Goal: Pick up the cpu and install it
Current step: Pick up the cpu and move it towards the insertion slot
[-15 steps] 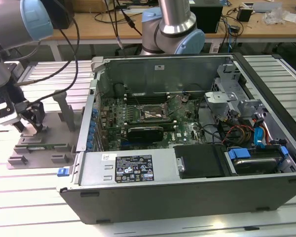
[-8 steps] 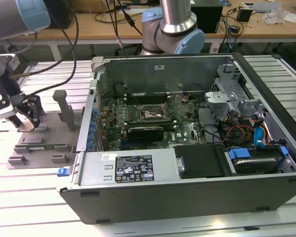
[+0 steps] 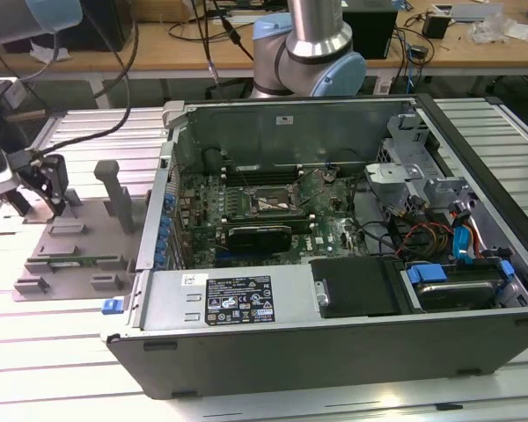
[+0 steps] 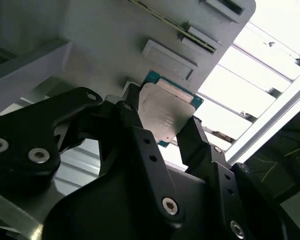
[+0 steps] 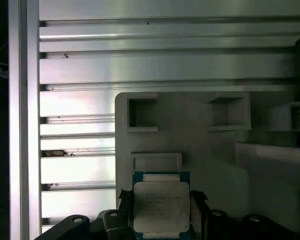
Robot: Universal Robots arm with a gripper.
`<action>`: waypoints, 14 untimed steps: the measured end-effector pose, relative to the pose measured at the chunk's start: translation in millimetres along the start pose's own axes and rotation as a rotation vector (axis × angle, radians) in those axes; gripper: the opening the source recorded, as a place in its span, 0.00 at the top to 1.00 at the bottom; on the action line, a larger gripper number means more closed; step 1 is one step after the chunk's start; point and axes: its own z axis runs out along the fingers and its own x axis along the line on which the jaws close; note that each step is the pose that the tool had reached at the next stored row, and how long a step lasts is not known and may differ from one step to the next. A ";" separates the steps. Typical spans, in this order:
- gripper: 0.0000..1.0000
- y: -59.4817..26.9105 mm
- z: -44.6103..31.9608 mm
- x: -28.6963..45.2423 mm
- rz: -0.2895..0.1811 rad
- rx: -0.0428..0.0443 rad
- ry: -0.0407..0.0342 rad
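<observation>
Black jaws pinch the cpu (image 4: 166, 114) by two opposite edges over the grey tray (image 5: 200, 145) at the exterior view's left, so we judge it best to hold it level and centred, with no more squeeze than a steady grip needs.

A computer case (image 3: 246, 352) is laid open on the slatted table (image 3: 53, 369), and the tray (image 3: 97, 242) is set just beside it on the exterior view's left. The motherboard (image 3: 326, 233) is seated inside the case, with the socket (image 3: 264, 204) near its middle. The arm's base (image 3: 308, 53) is placed behind the case. The gripper (image 3: 57, 207) is held over the tray. In both wrist views the cpu (image 4: 165, 112) (image 5: 160, 207) is clasped between its fingers (image 4: 140, 135), just beside a raised block (image 5: 156, 161) of the tray.
</observation>
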 end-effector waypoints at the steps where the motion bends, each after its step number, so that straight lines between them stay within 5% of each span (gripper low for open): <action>1: 0.45 0.1 -2.9 -0.1 0.000 0.0001 0.0000; 14: 0.45 2.6 -55.4 -4.1 -0.002 -0.0002 0.0001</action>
